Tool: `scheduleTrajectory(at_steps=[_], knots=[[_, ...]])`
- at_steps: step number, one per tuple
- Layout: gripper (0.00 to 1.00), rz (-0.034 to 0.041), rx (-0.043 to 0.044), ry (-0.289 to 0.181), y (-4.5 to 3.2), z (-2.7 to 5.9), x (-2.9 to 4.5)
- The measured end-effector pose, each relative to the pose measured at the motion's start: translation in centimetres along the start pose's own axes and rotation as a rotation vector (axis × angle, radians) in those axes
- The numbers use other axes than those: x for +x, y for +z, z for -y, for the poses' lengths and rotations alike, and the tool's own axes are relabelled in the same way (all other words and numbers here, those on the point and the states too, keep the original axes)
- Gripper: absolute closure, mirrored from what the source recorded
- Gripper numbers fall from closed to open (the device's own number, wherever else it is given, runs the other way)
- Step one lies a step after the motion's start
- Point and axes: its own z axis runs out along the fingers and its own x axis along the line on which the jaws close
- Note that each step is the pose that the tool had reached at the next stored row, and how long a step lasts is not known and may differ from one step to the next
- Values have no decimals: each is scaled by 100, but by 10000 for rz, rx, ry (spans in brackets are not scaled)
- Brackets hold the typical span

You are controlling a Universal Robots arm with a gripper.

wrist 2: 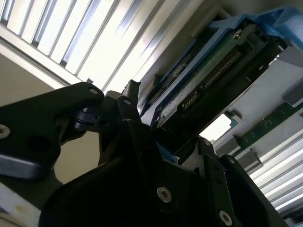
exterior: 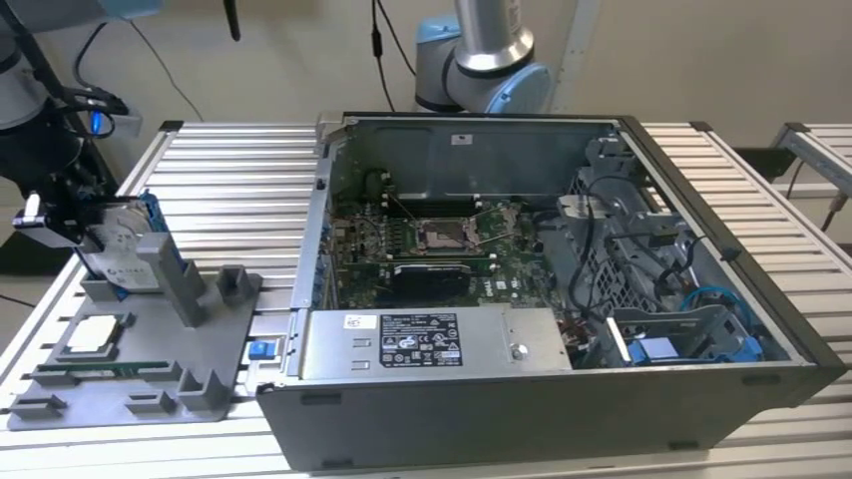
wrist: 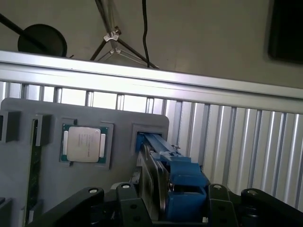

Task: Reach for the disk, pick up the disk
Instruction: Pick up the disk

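Straddling the disk [wrist: 180, 178] with the tool [wrist: 171, 202]. In the first wrist view the tool's black frame shows on both sides of the disk's blue-railed edge, very close to it. I cannot tell whether the tool is clamped on the disk or only set around it, as no view gives me the contact itself.

Disk position: it stands on edge in a slot of the grey fixture tray [exterior: 134, 404], at the end of the tray farther from the exterior camera, on the exterior view's left. In the first wrist view the blue rail runs from the tool down into that slot. From this I judge the disk seated, not raised. The second wrist view shows the disk's circuit-board side and blue rail just past the tool body, with the slatted table [exterior: 226, 170] bright behind.

Around it:
- A small square chip [wrist: 83, 144] sits in its own recess of the tray, near the disk's slot but apart from it.
- A green memory stick [exterior: 100, 367] lies in the tray nearer the exterior camera.
- The open computer case [exterior: 533, 419] stands on the table to the exterior view's right of the tray, well apart from the tool.

Progress, my reading: the reach looks complete, with the tool at the disk and aligned to its edges. The pickup is not done. The grip is unconfirmed, the disk is in its slot, and no lift is visible.
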Motion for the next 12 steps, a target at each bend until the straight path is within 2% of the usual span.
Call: scheduleTrajectory(at_steps=[12], knots=[[0,0,0,0,1,0,0]])
